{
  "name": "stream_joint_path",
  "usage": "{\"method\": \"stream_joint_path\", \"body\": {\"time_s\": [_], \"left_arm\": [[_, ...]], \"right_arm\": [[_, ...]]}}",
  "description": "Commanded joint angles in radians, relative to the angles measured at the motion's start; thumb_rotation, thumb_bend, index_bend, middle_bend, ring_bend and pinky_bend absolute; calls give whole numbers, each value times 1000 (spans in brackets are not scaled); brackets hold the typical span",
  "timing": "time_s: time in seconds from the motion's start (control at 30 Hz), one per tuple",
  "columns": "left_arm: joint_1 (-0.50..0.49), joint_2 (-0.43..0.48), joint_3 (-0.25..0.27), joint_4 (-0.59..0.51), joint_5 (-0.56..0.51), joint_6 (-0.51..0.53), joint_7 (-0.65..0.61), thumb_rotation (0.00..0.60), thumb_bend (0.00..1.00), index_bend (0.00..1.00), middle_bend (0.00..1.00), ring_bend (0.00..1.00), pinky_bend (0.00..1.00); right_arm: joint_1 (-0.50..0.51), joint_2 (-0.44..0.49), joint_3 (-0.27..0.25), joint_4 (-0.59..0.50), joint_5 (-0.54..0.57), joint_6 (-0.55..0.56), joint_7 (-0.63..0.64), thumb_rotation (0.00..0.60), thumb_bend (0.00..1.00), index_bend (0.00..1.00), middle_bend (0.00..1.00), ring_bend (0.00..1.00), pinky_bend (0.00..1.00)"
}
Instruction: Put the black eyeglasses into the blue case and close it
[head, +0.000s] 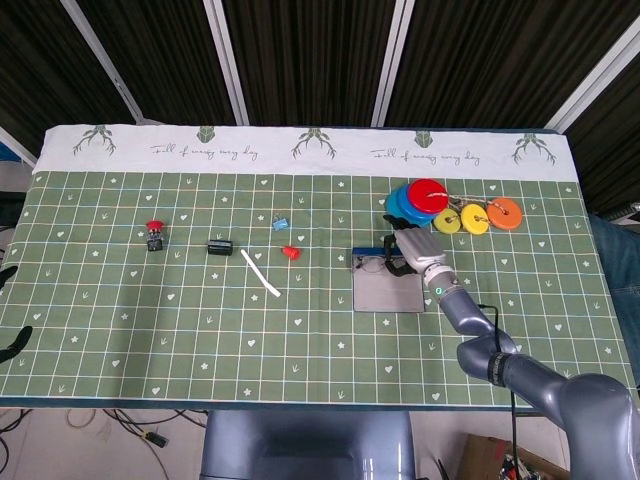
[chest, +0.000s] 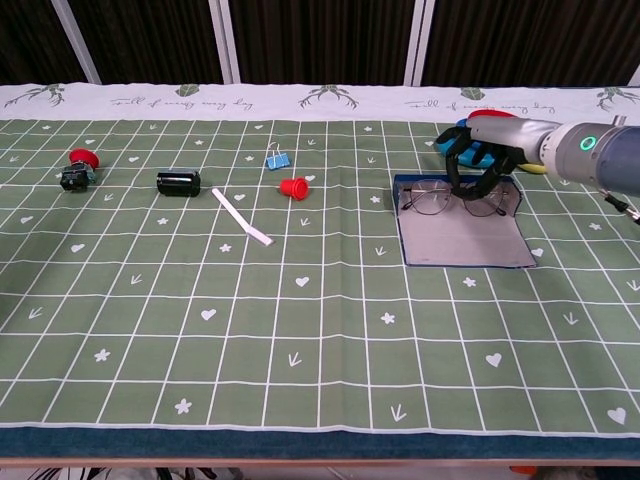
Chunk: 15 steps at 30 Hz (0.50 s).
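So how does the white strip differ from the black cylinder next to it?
The white strip is long, thin and flat, lying at a slant; the black cylinder is short and stubby, lying on its side, square to the grid. The strip is pale, the cylinder dark. Both rest loose on the green cloth, far from the right hand.

I think I am working in a test lab: my bench (chest: 300, 330) has a green grid cloth, with dark wall panels (head: 300, 60) at 12 o'clock.
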Motion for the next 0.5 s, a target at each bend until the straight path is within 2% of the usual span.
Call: {"method": "stream_joint_path", "body": {"time_s": [0.03, 0.17, 0.5], "left_arm": [[0, 0, 0, 0, 0, 0, 0, 600, 273, 106, 0, 0, 0], [1, 1, 0, -2, 1, 1, 2, 600, 273, 106, 0, 0, 0], [1, 2, 1, -4, 0, -2, 3, 600, 273, 106, 0, 0, 0]], "right_arm": [[1, 0, -4, 2, -1, -5, 2, 600, 506, 597, 62, 86, 198], [1, 5, -7, -7, 0, -9, 2, 600, 474, 456, 56, 71, 198], [-7, 58, -10, -85, 27, -13, -47, 600, 455, 272, 33, 47, 197]]}}
